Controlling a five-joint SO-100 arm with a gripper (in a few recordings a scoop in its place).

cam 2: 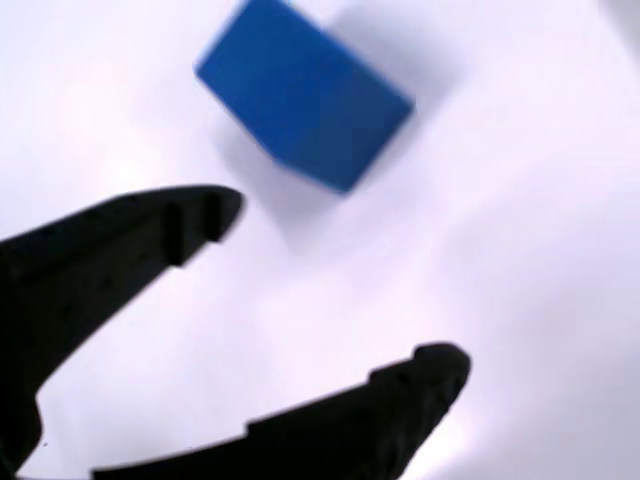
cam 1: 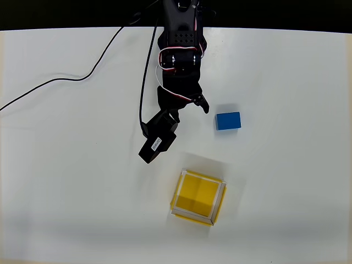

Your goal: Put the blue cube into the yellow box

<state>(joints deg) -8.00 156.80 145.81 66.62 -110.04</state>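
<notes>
Black claw [cam 2: 340,290] agape over white table [cam 1: 66,192], blue cube [cam 2: 300,95] beyond.

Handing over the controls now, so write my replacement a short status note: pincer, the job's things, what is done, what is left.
Pincer: open, holding nothing, near the small solid bright-blue cube but not touching it.
Cube: on the white table, right of the arm in the overhead view.
Square open-topped yellow box: empty, nearer the bottom edge of the overhead view, apart from the cube.
Done: nothing yet.
Left: grasp, carry, release into box.
</notes>
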